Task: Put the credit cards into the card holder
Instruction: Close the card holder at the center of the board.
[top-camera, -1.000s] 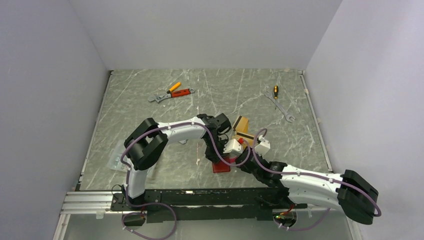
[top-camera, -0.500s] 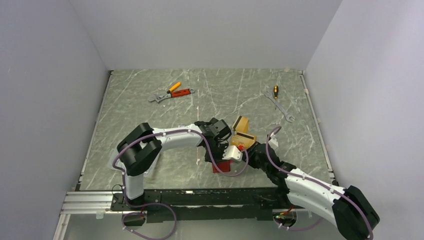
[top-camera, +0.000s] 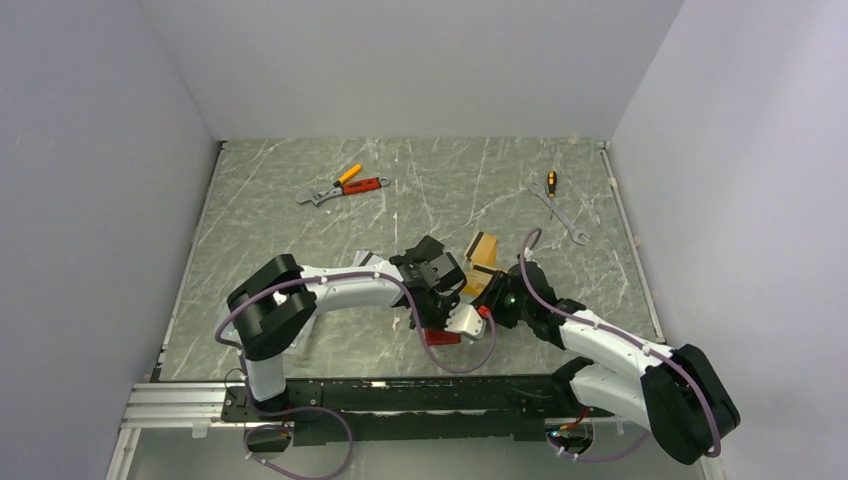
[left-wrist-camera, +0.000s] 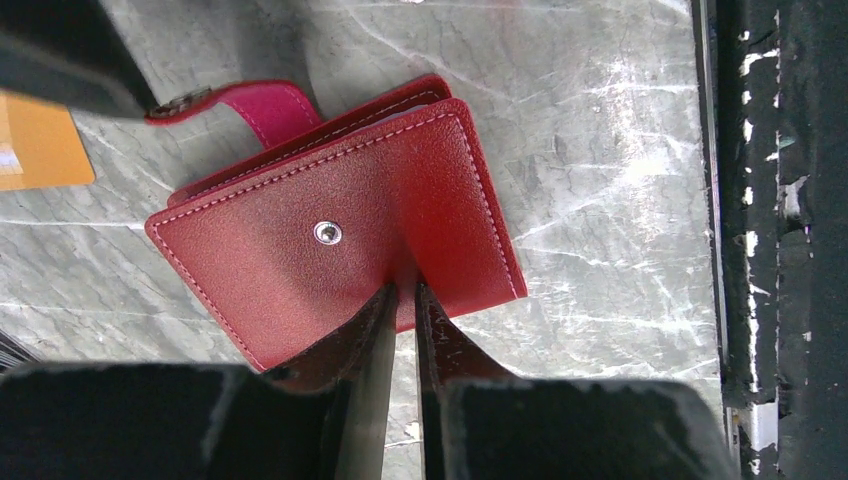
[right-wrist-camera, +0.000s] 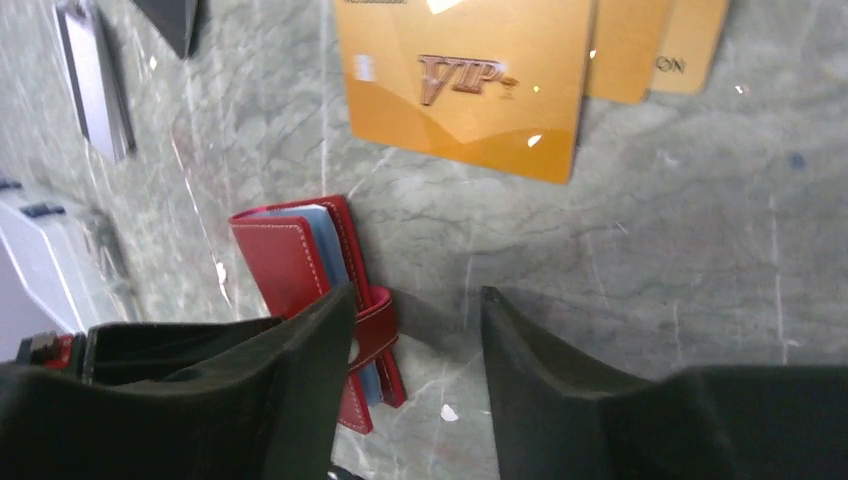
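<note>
Top external view: my right arm has drawn back slightly towards the cards, and both arms still meet over the red card holder (top-camera: 442, 336) near the front of the bench (top-camera: 300, 230)

In the left wrist view my left fingers (left-wrist-camera: 352, 345) are pressed together on the edge of the holder's front cover, pinching it; the snap tab (left-wrist-camera: 265, 105) hangs unfastened. In the right wrist view my right fingers (right-wrist-camera: 290, 380) have just spread wider and hold nothing. They sit just beside the holder, whose bluish lining shows. The orange-gold credit cards (right-wrist-camera: 470, 80) lie fanned on the bench beyond them, apart from the holder. I judge no card is inserted yet; the holder is steadied, so picking a card comes next
</note>
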